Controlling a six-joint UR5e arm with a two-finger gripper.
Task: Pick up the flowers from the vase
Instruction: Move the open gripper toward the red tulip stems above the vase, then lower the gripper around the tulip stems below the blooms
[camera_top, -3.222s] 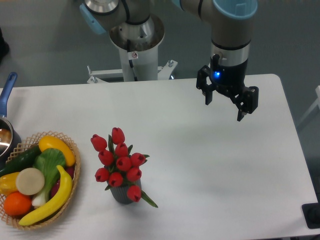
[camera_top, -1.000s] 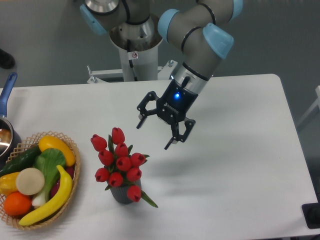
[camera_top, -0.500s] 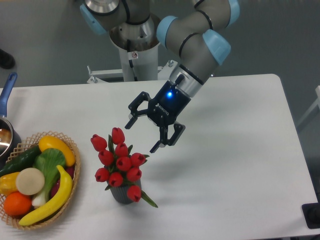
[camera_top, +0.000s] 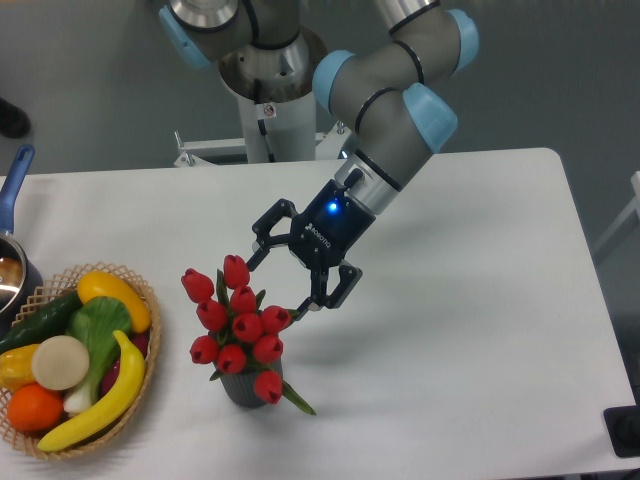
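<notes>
Bunch of red closed tulip buds with green stems (camera_top: 240, 325) sitting in small dark grey ribbed vase (camera_top: 243, 388), lower-centre frame. Black two-finger gripper (camera_top: 275, 286) hanging wide open at bunch's upper right, gripping nothing. Approach underway; closing and lifting remaining. Wicker basket (camera_top: 140, 345) lower left.

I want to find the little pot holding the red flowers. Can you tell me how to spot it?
Start at the white table and find the woven wicker basket of fruit and vegetables near its left edge. Just right of it stands a small dark grey ribbed vase, under a bunch of red tulip buds. It is a dark, ribbed cylinder, and stems come out of it.
</notes>
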